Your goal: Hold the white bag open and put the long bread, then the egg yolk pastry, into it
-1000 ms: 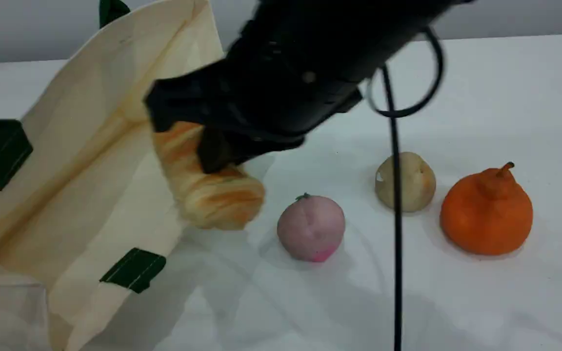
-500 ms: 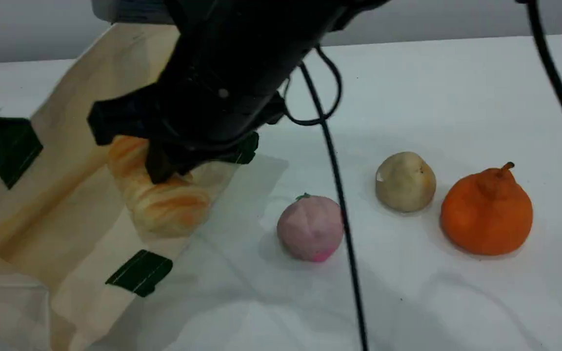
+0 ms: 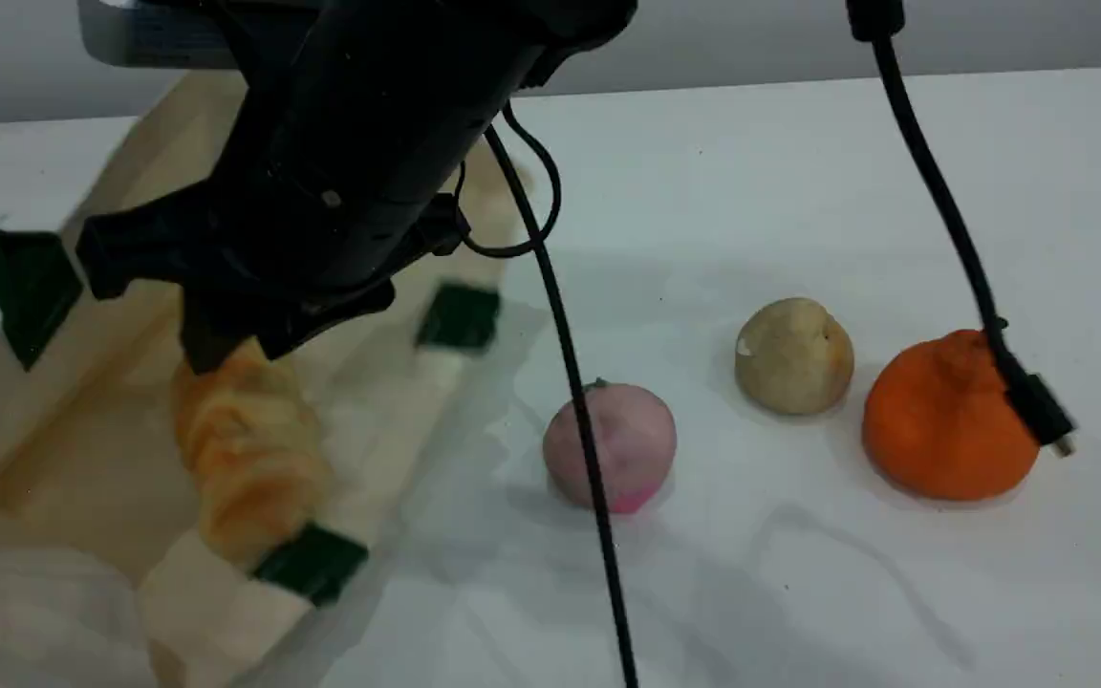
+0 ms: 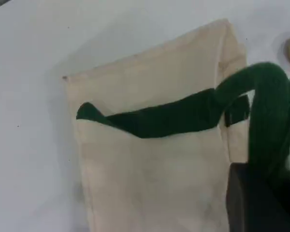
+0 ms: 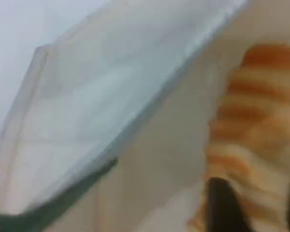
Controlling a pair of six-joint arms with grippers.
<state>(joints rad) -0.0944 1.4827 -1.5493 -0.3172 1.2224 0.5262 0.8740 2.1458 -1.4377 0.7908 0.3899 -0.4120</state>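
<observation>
Right gripper (image 3: pixel 235 349) is recorded in the scene view over the open mouth of the white bag (image 3: pixel 63 459), its tips at the upper end of the long bread (image 3: pixel 245 459). The bread's long axis is set steeply, with the upper end at the tips and the lower end down in the bag beside a green handle patch (image 3: pixel 312 566). Its outline is blurred. On the table (image 3: pixel 799 191) the egg yolk pastry (image 3: pixel 792 355) is found between a pink ball (image 3: pixel 622 444) and an orange fruit (image 3: pixel 938 420), apart from both.

Left wrist view: the left gripper (image 4: pixel 261 203) is clamped on the green strap handle (image 4: pixel 183 116), which is raised off the bag's cloth.

Right wrist view: two dark fingertips (image 5: pixel 222 205) are seen apart, with the striped bread beyond them. Its stripes run crosswise and its length runs up the view. The bread is being released.
</observation>
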